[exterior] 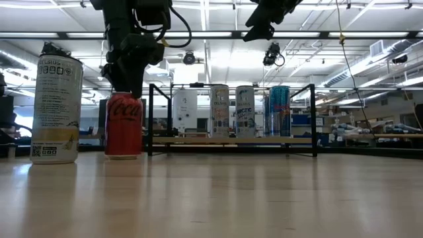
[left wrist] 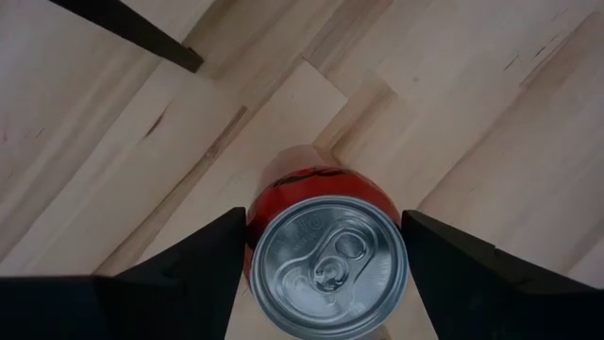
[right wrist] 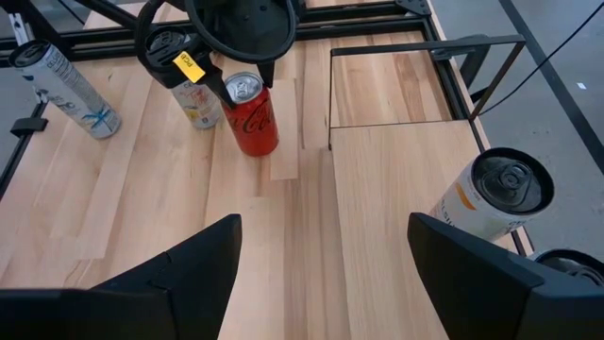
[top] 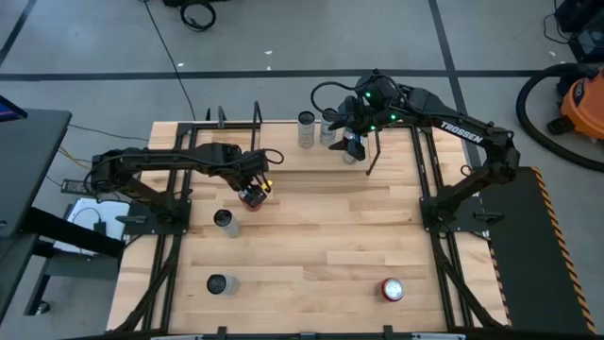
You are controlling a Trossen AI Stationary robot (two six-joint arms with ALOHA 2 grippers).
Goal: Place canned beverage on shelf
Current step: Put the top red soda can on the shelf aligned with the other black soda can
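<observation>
Red can pinched upright on desk, short of shelf.
Left tool clamped across slick, dentable sides near rim; right tool spread, empty, above shelf.

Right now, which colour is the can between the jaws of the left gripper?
Red body, black script lettering, silver top. The can in the left gripper shows best in the low view.
</observation>
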